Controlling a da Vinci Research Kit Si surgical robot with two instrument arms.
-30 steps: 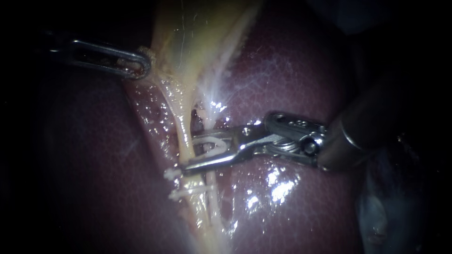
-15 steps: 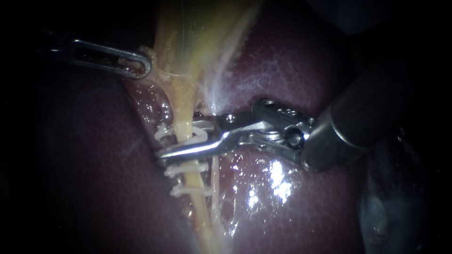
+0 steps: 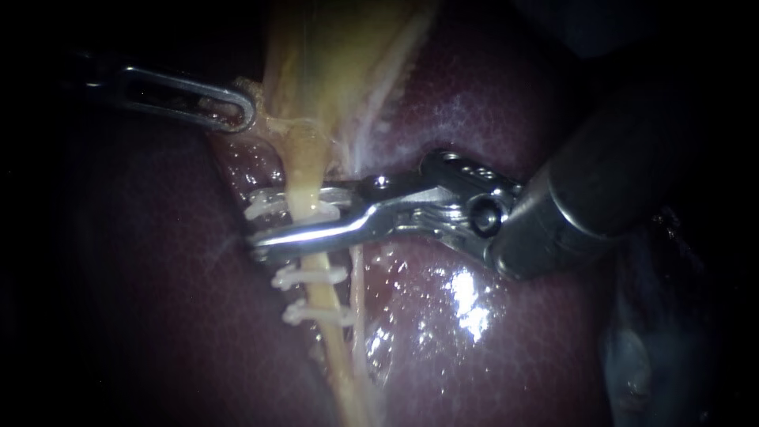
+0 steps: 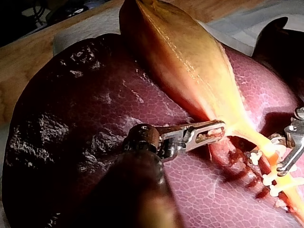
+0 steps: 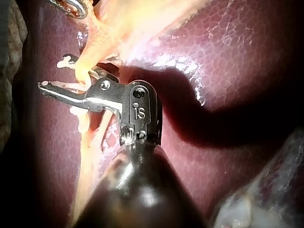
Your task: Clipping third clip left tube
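Note:
The left tube [image 3: 307, 198] runs pale yellow from the gallbladder [image 3: 332, 55] down over the liver [image 3: 490, 340]. My right instrument [image 3: 257, 221] reaches across it from the right. Its jaws stand above and below the tube, open around a white clip [image 3: 261, 209] that straddles it. Two white clips [image 3: 308, 277] [image 3: 318, 314] sit lower on the same tube. In the right wrist view the right instrument [image 5: 57, 78] has the tube between its jaws. My left instrument [image 3: 233, 111] is shut on the gallbladder's edge at the upper left, as the left wrist view [image 4: 216, 132] also shows.
A thinner right tube [image 3: 356, 285] lies just beside the left one, under the right instrument's jaws. Wet dark liver surrounds both. In the left wrist view a wooden bench [image 4: 28, 57] shows beyond the liver.
My right instrument slid up the left tube, away from the two lower clips, and reached further left across it. Its jaws have drawn closer together. The left instrument held still.

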